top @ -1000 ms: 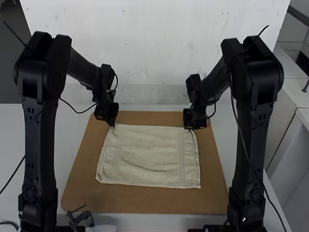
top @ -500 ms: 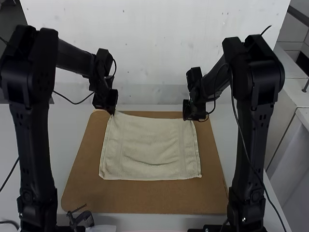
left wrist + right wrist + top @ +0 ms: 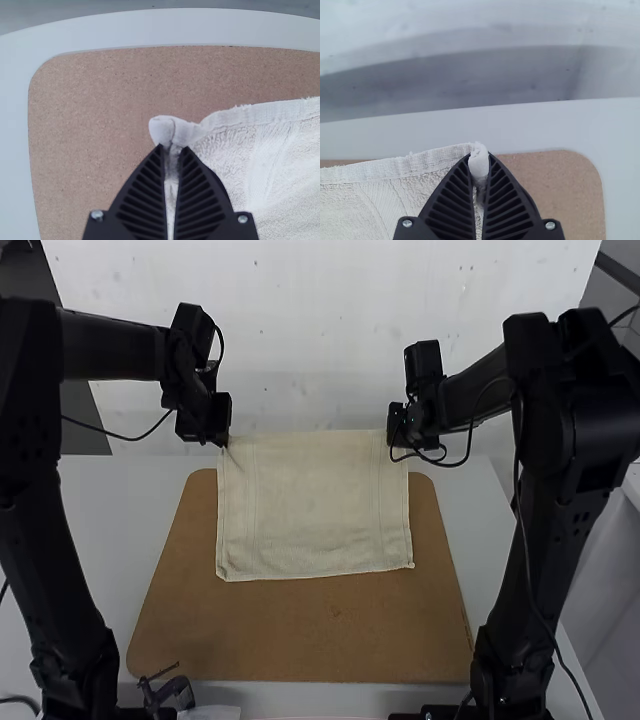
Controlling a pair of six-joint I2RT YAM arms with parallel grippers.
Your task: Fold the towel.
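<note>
Towel [image 3: 310,510] is at frame centre, reaching into upper middle, spread unfolded between the two grippers. Its upper corners are pinched; upper edge runs nearly straight and overlaps past the upper edge of the brown board [image 3: 300,635]. Lower edge is over the board's middle, slightly slanted, lower-left corner a bit lower than lower-right. Can't tell if that edge touches the board.

Left gripper [image 3: 224,442], upper left of frame: closed down on the towel's upper-left corner. Left wrist view has a small tuft of cloth poking past the fingertips.

Right gripper [image 3: 396,440], upper right of centre: closed down on the upper-right corner, rolled bit of hem between the tips in right wrist view.

Board sits on white table [image 3: 105,540]. Small black clamp-like part [image 3: 172,692] at lower left, by the board's lower edge.
</note>
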